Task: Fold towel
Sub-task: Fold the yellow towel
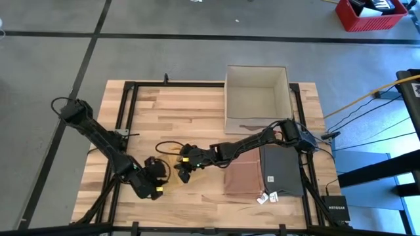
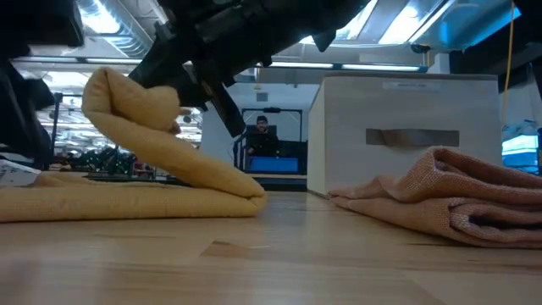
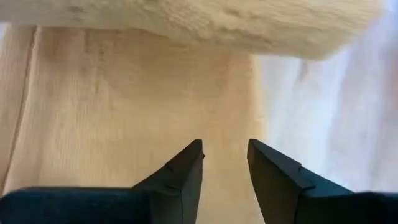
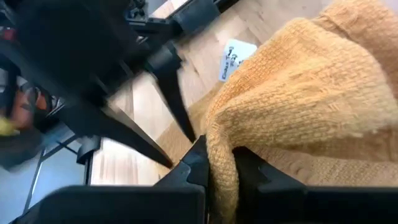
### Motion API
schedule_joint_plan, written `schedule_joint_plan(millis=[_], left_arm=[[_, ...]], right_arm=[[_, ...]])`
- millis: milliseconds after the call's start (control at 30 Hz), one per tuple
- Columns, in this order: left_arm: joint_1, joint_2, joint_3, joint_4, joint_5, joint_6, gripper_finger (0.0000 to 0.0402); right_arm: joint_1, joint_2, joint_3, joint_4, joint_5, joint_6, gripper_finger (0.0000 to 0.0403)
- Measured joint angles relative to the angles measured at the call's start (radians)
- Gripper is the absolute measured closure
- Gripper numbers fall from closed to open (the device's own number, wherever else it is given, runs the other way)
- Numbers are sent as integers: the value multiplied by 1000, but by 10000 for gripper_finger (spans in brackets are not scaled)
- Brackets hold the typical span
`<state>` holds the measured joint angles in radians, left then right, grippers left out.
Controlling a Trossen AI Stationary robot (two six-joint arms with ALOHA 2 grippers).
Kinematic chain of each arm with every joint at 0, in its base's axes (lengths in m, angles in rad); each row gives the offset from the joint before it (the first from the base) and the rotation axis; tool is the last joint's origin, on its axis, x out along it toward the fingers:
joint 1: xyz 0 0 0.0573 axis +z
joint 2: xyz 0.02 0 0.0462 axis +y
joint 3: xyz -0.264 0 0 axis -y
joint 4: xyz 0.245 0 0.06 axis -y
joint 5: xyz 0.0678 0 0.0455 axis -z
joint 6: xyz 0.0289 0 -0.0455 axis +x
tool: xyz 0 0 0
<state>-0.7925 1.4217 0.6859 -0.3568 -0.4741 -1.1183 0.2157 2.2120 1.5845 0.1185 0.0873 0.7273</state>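
Observation:
A yellow towel [image 2: 152, 202] lies on the wooden table, near its front left. One end [image 2: 127, 106] is raised and bent back over the lower layer, and the bend [image 2: 252, 196] rests on the table. My right gripper [image 4: 221, 155] is shut on that raised end; in the high view it [image 1: 183, 172] reaches in from the table's right. My left gripper [image 3: 224, 155] stands open over the flat part of the towel [image 3: 124, 118], with nothing between its fingers. My right gripper pinches the towel's raised end [image 4: 224, 140] between its two fingers, where the cloth is bunched; whether one layer or several, I cannot tell. The fingers slant down from the table's right side. The held end hangs clear above the lower layer, and the cloth slopes down to the bend on the table.
A white box [image 1: 256, 98] stands at the far right. In front of it lie a folded brown-orange towel [image 1: 239, 174] and a folded dark grey one [image 1: 282, 169], with white tags [image 1: 269, 196] near the front edge. A person [image 2: 262, 127] shows far behind the table.

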Motion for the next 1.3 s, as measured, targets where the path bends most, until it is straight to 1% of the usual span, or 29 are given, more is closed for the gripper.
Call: schedule_joint_plan(millis=[100, 167, 300, 400, 467, 600, 733, 1067, 1167, 1300], left_arm=[[-47, -34, 11, -80, 19, -100, 282], [-86, -26, -7, -106, 0, -166, 282], [-137, 50, -82, -46, -53, -256, 282], [-139, 108, -116, 67, -114, -241, 282], [-134, 136, -116, 87, -146, -232, 282], [-122, 143, -117, 97, -139, -201, 282], [-121, 143, -118, 96, -133, -198, 282], [-121, 144, -120, 104, -136, -177, 282], [-121, 144, -120, 105, -136, -175, 282], [-118, 118, -111, 92, -120, -158, 282]], right_arm=[[5, 0, 0, 1, -1, 9, 368], [10, 0, 0, 9, 7, 20, 368], [14, -1, 0, 51, 33, 21, 368], [14, -1, 1, 41, 63, 22, 368], [14, 5, 0, 49, 73, 28, 368], [14, 40, 2, 113, 64, 58, 368], [14, 70, 1, 86, 15, 82, 368], [14, 68, 0, 117, 38, 76, 366], [14, 68, 0, 83, 28, 74, 351], [14, 68, 0, 92, 9, 86, 305]])
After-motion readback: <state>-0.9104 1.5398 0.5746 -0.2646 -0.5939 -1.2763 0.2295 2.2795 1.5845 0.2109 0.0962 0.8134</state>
